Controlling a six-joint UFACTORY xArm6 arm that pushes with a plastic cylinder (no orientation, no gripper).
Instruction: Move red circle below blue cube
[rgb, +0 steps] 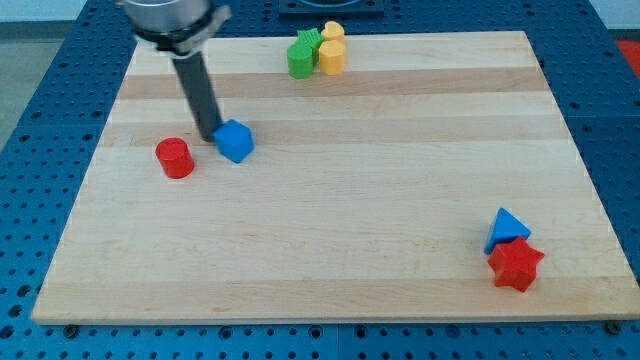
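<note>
Pale wooden board (330, 230) with lengthwise grain stripes lies on a blue perforated table (40, 110) that frames it on all sides.

Arm enters from the far left corner; only its grey housing and the straight dark rod show. It carries no fingers or jaws, so none stand apart or together. The tip (212, 137) rests on the board just left of the blue cube (236, 141), touching it or nearly so; contact cannot be confirmed.

Red circle (175, 158), a short upright cylinder, stands left of the blue cube and slightly nearer, a small gap apart from both cube and tip. It sits beside the cube rather than on its near side.

Far edge, centre: two green blocks (302, 56) and two yellow blocks (331, 48) bunched together, touching; exact shapes unclear.

Near right corner: blue triangle (508, 229) with a red star (516, 264) pressed against its near side. Both lie well apart from the left-hand group.
</note>
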